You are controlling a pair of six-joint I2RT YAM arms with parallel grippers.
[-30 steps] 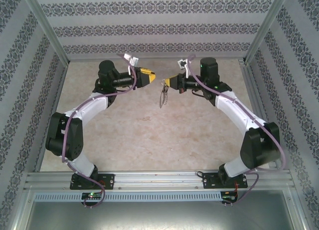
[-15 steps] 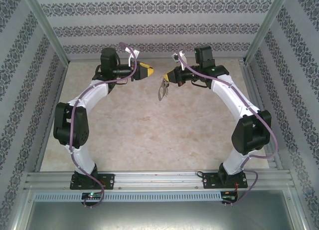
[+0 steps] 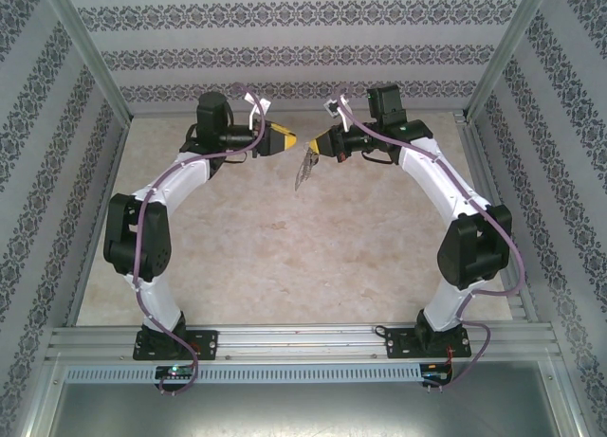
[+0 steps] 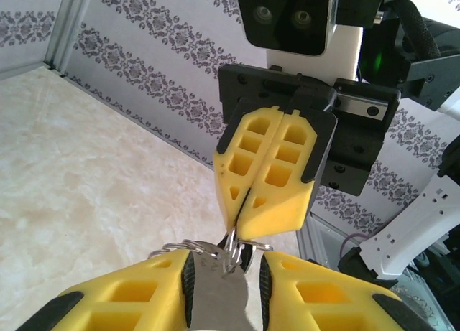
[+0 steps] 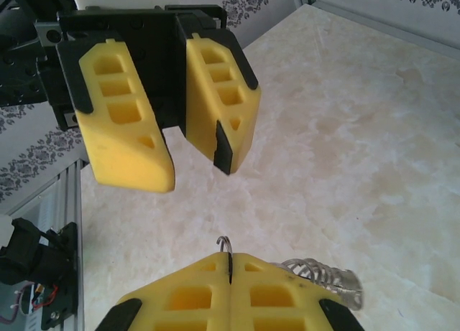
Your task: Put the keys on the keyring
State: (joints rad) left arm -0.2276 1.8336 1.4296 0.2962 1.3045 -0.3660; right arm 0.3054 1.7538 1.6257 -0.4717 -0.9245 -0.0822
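Observation:
My right gripper [image 3: 315, 147] is shut on the keyring [image 5: 225, 243], and a thin wire loop pokes out of its closed tips [image 5: 228, 258]. A flat silver key [image 3: 303, 170] hangs from the ring below that gripper, with coiled split rings [image 5: 323, 276] at its head. My left gripper [image 3: 287, 141] faces it tip to tip, a short gap away. Its fingers [image 5: 192, 169] stand slightly apart with nothing between them. In the left wrist view the key [image 4: 219, 295] shows in the gap of my left gripper [image 4: 224, 263], under the right gripper's shut tips [image 4: 241, 234].
Both grippers hover above the far middle of the beige marbled table [image 3: 285, 247]. Patterned walls [image 3: 303, 53] close the back and sides, with metal frame posts [image 3: 90, 53] at the corners. An aluminium rail [image 3: 303, 340] carries the arm bases at the near edge.
Both grippers have shifted slightly, the right one toward the back wall, still facing each other. The hanging key moved with the right gripper. Neither gripper's opening has changed.

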